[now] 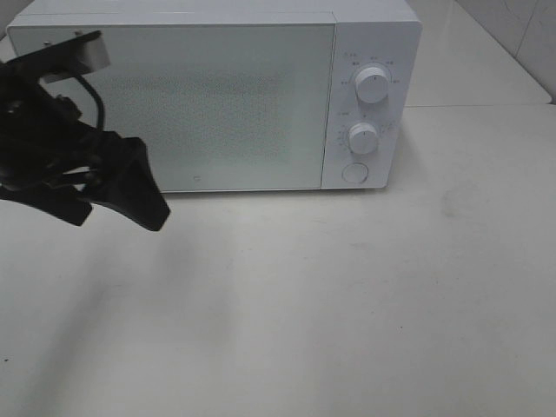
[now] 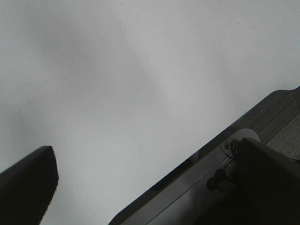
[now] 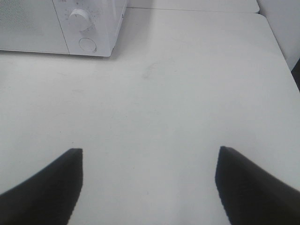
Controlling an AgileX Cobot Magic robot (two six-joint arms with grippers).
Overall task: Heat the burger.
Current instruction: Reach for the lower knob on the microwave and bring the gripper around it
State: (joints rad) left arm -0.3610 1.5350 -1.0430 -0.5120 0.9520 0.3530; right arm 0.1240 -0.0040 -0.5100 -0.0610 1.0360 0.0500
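Note:
The burger is out of view in every frame. A white microwave (image 1: 217, 95) stands at the back of the table with its door shut; the frosted door hides the inside. My left gripper (image 1: 113, 213) hangs open above the table, in front of the door's left end, holding nothing. In the left wrist view the left gripper (image 2: 145, 154) has its two dark fingers wide apart over bare tabletop and the table's edge. My right gripper (image 3: 150, 159) is also open and empty over the table, well in front of the microwave (image 3: 89, 23) and to its right.
The microwave's panel carries an upper knob (image 1: 372, 84), a lower knob (image 1: 363, 138) and a round button (image 1: 354, 173). The white table (image 1: 347, 304) runs out in front. Its edge (image 2: 187, 180) shows in the left wrist view.

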